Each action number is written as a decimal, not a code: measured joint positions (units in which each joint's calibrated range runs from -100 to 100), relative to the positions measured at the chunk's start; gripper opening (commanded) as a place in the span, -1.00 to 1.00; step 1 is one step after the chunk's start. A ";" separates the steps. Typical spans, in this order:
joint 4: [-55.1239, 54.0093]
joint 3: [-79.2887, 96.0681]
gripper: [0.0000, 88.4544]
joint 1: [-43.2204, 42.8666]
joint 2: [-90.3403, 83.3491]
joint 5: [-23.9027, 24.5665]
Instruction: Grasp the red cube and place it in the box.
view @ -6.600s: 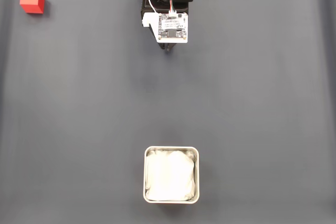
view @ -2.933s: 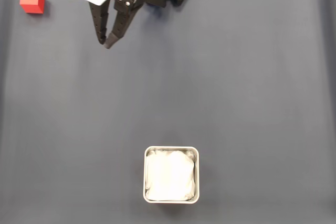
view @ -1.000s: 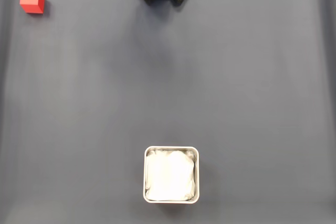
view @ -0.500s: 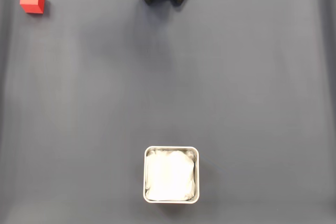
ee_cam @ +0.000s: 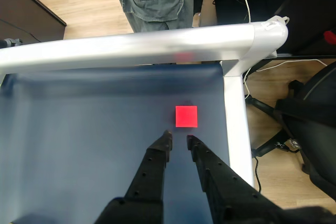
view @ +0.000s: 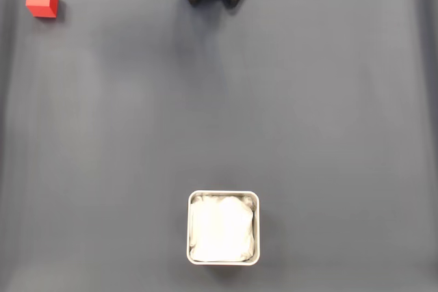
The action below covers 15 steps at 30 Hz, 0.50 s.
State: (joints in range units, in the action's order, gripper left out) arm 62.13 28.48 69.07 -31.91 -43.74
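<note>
— What is the gripper (ee_cam: 178,138) doing?
— In the wrist view its two black fingers stand slightly parted with nothing between them, just short of the red cube (ee_cam: 186,116).
— And the cube?
— Flat on the dark mat (view: 219,100), near its corner by the silver table frame (ee_cam: 157,45). In the fixed view the red cube (view: 41,1) lies well apart from the box (view: 224,228).

Office: swivel chair (ee_cam: 310,129), wood floor (ee_cam: 89,3)

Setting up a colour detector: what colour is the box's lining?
White, inside the box with its pale metallic rim; clearest in the fixed view.
</note>
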 measured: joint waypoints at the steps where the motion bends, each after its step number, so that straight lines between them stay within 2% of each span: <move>1: -0.24 0.00 -0.75 0.22 0.26 -0.10; 6: -2.63 0.00 -0.64 0.52 2.43 -0.24; 15: -8.27 0.00 -0.60 2.74 7.73 -1.27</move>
State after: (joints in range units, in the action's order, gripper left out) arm 53.86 28.48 71.81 -24.19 -45.01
